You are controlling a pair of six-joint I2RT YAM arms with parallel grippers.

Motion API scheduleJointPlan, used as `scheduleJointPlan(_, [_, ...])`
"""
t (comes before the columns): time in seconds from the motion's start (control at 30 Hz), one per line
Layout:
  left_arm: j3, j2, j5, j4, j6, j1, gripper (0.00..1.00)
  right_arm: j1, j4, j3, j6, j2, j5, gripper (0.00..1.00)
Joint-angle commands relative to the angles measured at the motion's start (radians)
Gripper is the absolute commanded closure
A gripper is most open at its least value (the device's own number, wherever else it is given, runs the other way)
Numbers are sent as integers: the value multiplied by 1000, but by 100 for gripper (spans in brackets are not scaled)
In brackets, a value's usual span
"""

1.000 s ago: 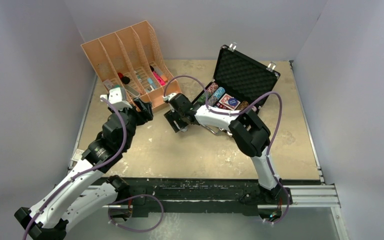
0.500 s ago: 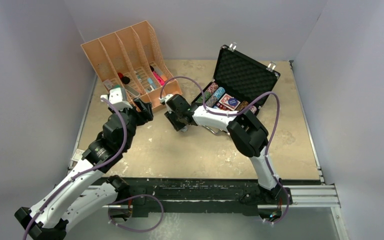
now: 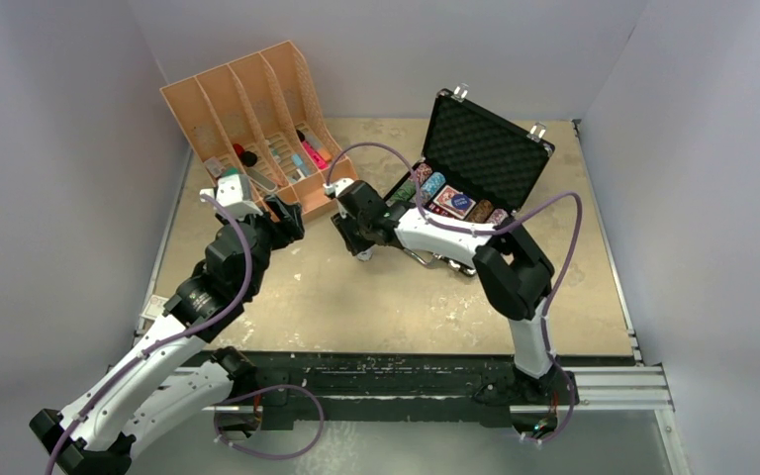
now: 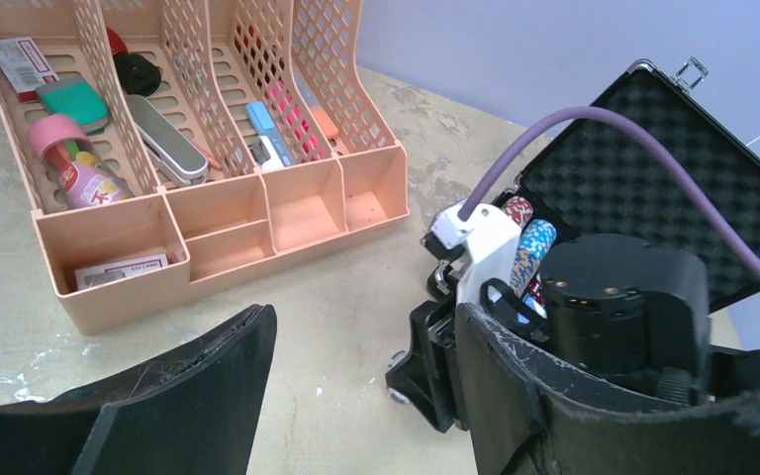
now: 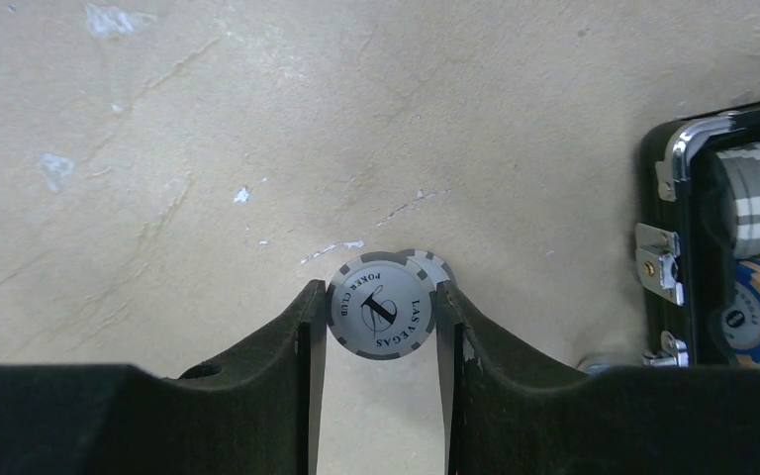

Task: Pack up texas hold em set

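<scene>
Low in the top view, the two arms rose from their bases at the bottom edge. Left of centre, the left claw (image 3: 282,223) hung with its jaws wide and nothing between them, close to the front of the orange organiser (image 3: 257,109). Beside it, near the middle of the frame, the right claw (image 5: 380,297) pointed down at the beige surface (image 5: 208,148). It was closed narrowly on a grey-and-white chip (image 5: 380,315), pinching it by the rim. The edge of a second chip (image 5: 426,262) showed just behind the first. Whether either chip touched the surface could not be told.

Farther back, upper right of centre, the black briefcase (image 3: 485,148) stood open, its egg-crate foam lid tilted away. Rows of striped chips (image 3: 426,186) and a card deck (image 3: 453,202) lay in its base. At the upper left, the organiser held small items in its slots.
</scene>
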Motion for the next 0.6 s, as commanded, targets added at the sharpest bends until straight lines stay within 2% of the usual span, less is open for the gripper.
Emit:
scheduleJointPlan(0.0, [-8, -4, 3, 43, -22, 3, 34, 2, 13, -32, 37, -51, -5, 69])
scheduleJointPlan(0.57, [-6, 2, 4, 42, -18, 3, 34, 3, 25, -38, 41, 27, 81, 65])
